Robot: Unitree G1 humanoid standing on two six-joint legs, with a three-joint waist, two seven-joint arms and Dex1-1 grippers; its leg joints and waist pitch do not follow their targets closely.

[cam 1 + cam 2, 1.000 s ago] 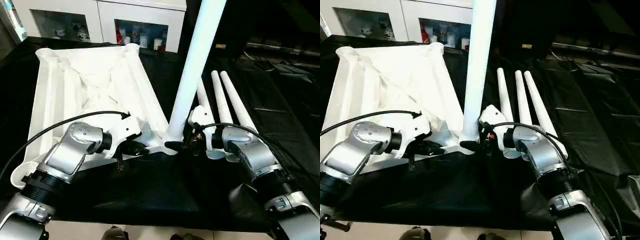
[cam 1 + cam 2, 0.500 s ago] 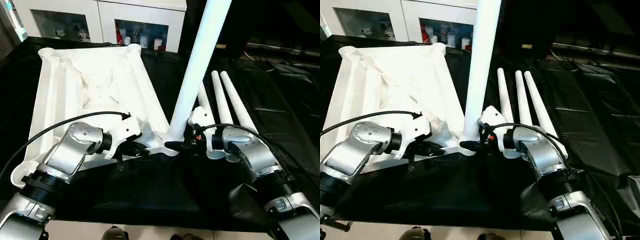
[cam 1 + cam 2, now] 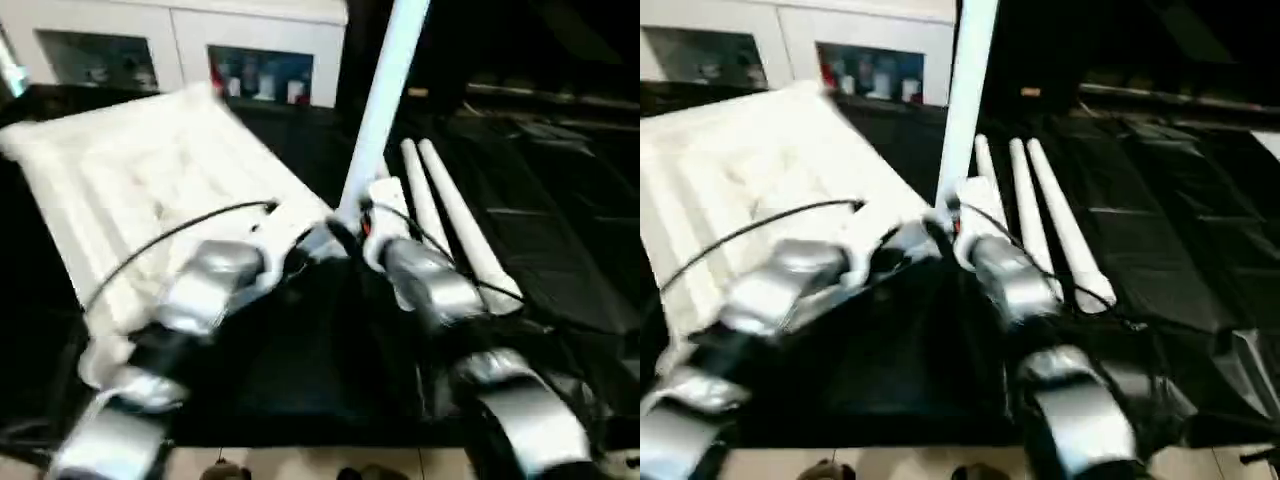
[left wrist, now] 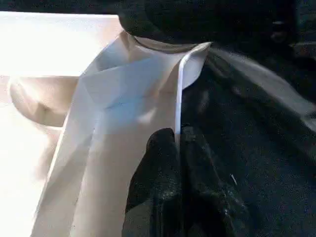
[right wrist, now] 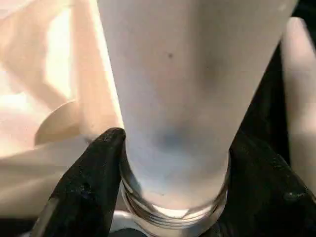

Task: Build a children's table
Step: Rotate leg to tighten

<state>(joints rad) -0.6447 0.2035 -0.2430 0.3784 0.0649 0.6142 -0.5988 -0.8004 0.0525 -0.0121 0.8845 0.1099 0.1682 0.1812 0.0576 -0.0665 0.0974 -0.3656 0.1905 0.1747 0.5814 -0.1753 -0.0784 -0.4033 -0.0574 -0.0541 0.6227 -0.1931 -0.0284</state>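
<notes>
Right hand (image 5: 173,197) around smooth cylindrical leg (image 5: 187,94)

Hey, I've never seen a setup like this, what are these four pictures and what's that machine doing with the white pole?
This is a two-armed humanoid robot putting together a children's table. Two pictures come from cameras on its head, looking down over its silver forearms. The other two come from cameras on each wrist, looking along that arm's black fingers.

On the black-covered surface lies the white tabletop, upside down, its ribbed underside facing up. Three spare legs lie beside it.

The right claw is shut on a fourth leg, which stands upright at the tabletop's near corner; its threaded end shows between the fingers. The left claw pinches the tabletop's thin edge. Behind stands a white cabinet with glass doors.
</notes>
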